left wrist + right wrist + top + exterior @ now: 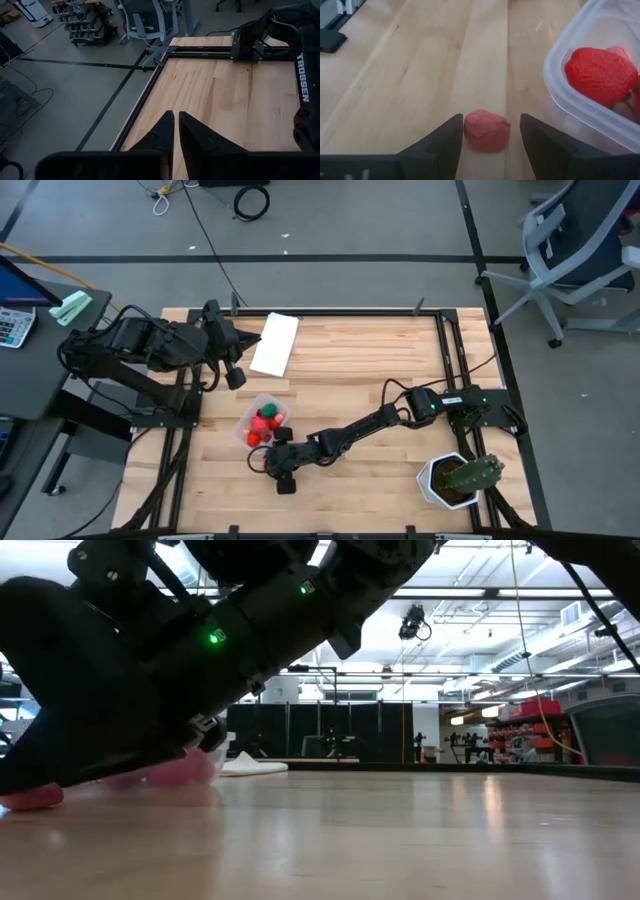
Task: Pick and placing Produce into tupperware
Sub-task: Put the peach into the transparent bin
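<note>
The right arm reaches low across the tabletop [380,370] from its base near the plant pot [440,483], stretched toward the front left, its right claw [268,463] down at the wood just in front of the box [262,420]. From above, the claw's dark bulk hides whatever sits under it. The right wrist view fills that in: the two fingers [437,145] are spread wide with a small pink piece [486,131] lying on the wood between them, a sliver of gap on one side and a wider one on the other, so nothing is gripped. Just beside it stands the clear box [555,70], holding a red strawberry [600,75] (the overhead view adds a green piece [268,412] among the red ones).

The low view is mostly filled by the right arm's dark body, with blurred pink shapes [185,768] at table level behind it.

The left arm is folded back at the left rear edge, its left claw [236,378] raised near the white panel [274,343]; its wrist view shows the fingers [162,132] nearly together, holding nothing, above bare wood.
</note>
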Action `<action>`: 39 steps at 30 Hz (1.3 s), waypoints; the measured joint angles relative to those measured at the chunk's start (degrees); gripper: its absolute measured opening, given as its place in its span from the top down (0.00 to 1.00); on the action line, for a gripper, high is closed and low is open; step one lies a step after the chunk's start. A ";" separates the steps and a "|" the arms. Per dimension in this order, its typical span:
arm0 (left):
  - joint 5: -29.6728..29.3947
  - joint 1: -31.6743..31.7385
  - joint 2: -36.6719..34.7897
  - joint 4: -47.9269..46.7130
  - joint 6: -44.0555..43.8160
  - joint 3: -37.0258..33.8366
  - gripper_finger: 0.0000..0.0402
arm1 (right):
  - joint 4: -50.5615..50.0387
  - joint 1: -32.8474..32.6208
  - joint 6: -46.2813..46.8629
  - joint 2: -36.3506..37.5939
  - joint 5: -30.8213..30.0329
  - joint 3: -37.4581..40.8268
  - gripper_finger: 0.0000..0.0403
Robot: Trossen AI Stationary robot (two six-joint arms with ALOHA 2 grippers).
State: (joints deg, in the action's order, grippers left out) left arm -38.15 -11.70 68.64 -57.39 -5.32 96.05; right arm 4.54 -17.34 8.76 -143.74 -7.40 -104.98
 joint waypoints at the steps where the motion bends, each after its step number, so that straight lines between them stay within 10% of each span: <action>1: 0.00 0.00 0.00 0.00 0.00 0.00 0.92 | 0.00 0.00 0.01 -0.02 0.03 0.04 0.49; 17: 0.02 0.00 0.00 -0.30 0.09 0.00 0.91 | -0.37 -0.17 0.39 0.86 0.59 -0.31 0.95; 30: 0.00 0.02 -0.02 -1.66 -0.02 -0.04 0.93 | -4.76 1.96 -8.64 11.73 -7.08 -0.58 0.95; 39: 0.00 0.02 -0.01 -1.16 -0.02 -0.04 0.90 | -9.22 5.84 -4.88 6.49 2.21 -0.47 0.80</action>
State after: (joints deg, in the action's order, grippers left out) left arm -38.15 -11.68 68.63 -58.55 -5.34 96.01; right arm -4.69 -11.51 3.88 -137.25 -5.19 -105.45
